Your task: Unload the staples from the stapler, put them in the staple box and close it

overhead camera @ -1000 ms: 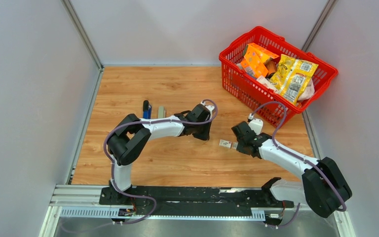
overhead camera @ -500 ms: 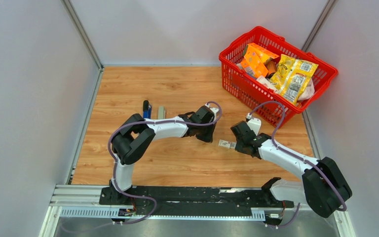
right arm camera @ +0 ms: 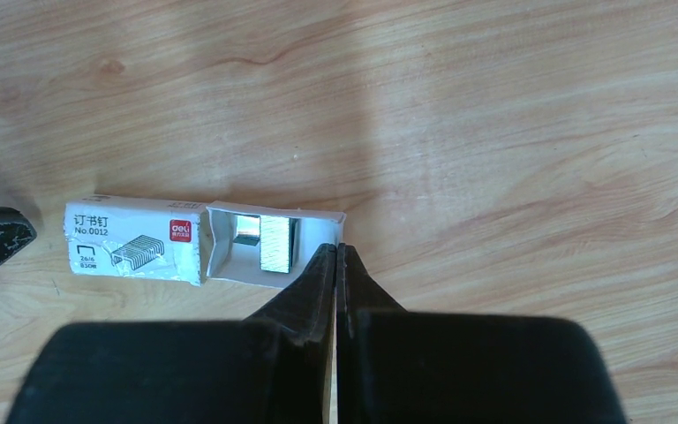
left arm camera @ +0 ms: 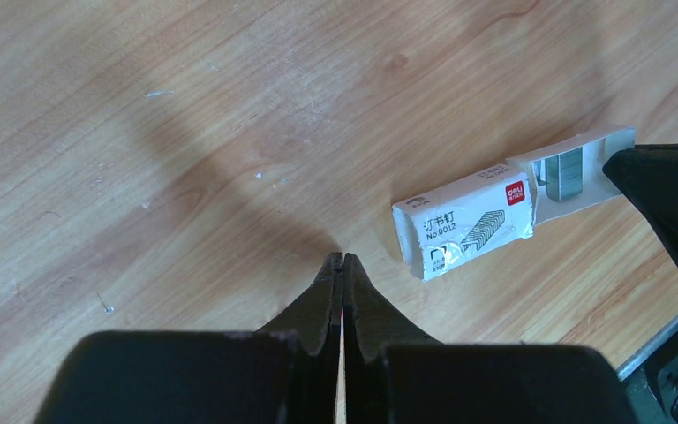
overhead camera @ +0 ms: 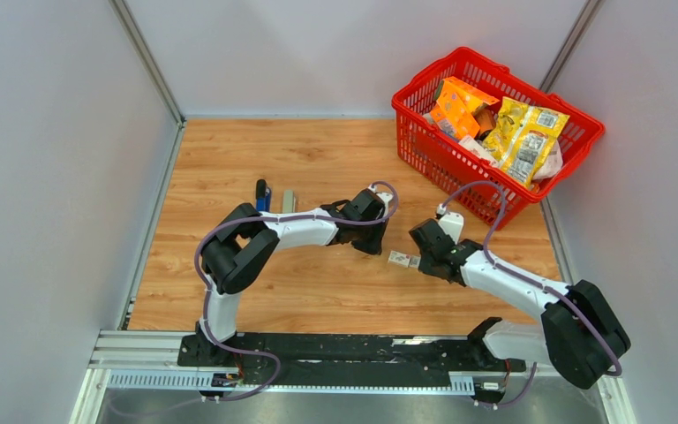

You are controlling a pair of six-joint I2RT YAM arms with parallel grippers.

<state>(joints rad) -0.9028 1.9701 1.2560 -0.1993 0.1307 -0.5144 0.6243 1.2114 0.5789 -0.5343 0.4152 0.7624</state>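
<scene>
A small white staple box (right arm camera: pixel 132 243) lies on the wooden table between my two grippers, its tray (right arm camera: pixel 221 256) slid out to the right. Short silvery staples (right arm camera: pixel 275 240) sit in the tray; they also show in the left wrist view (left arm camera: pixel 568 172). My right gripper (right arm camera: pixel 335 248) is shut, its tips at the tray's open end. My left gripper (left arm camera: pixel 342 258) is shut and empty, its tips on the wood just left of the box (left arm camera: pixel 463 223). In the top view a blue-and-black stapler (overhead camera: pixel 263 194) lies far left of both grippers, with a thin grey strip (overhead camera: pixel 288 200) beside it.
A red basket (overhead camera: pixel 428 75) full of snack packets stands at the back right, close behind the right arm. Grey walls enclose the table on the left, back and right.
My left gripper has moved slightly right towards the box. My right gripper has edged left, and the box has shifted a little left with it.
</scene>
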